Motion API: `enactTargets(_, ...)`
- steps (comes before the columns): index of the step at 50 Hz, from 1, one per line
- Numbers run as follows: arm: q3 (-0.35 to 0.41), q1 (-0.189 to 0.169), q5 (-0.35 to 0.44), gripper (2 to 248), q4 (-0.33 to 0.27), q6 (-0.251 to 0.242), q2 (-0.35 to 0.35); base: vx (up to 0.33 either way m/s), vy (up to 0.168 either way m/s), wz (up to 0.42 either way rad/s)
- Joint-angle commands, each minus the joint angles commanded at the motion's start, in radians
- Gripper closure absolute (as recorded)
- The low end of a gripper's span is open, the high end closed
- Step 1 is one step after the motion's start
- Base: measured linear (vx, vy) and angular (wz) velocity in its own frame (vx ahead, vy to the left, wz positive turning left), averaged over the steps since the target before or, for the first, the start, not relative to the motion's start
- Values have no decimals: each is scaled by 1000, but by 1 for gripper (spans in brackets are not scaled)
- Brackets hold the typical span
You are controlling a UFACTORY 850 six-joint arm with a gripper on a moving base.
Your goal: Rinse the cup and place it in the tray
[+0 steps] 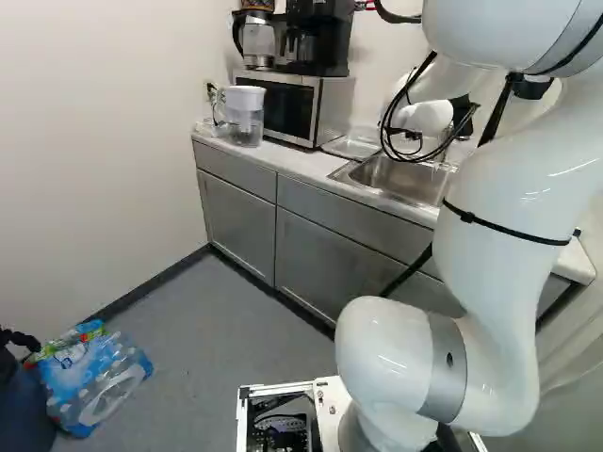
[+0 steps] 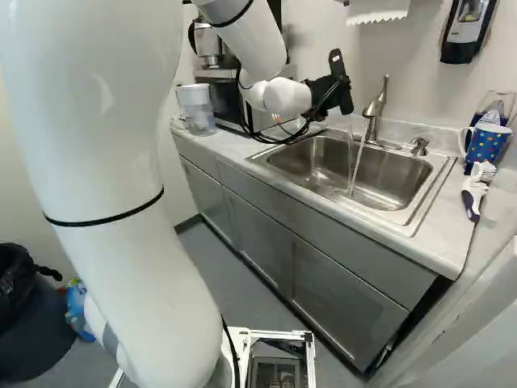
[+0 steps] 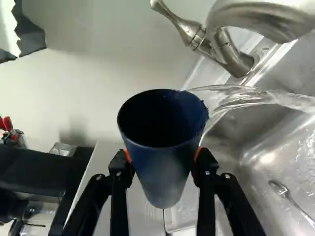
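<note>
Two-sided hold on the dark blue cup by the black gripper, clamped tight between its orange pads. Held at the back of the sink, near the faucet, with open mouth in plain sight of the wrist camera. Right beside the rim, running water (into the cup or merely past it, cannot tell). Down in the basin, a spoon. Between microwave and sink, on the counter, a shallow metal tray, apart from the cup. Beside the microwave, a water pitcher. At the right of the right base view, a spotted blue mug behind a brush.
</note>
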Motion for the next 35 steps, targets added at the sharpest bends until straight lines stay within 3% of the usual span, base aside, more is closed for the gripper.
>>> enactTargets(35,0,0,0,125,0,368,0,0,0,0)
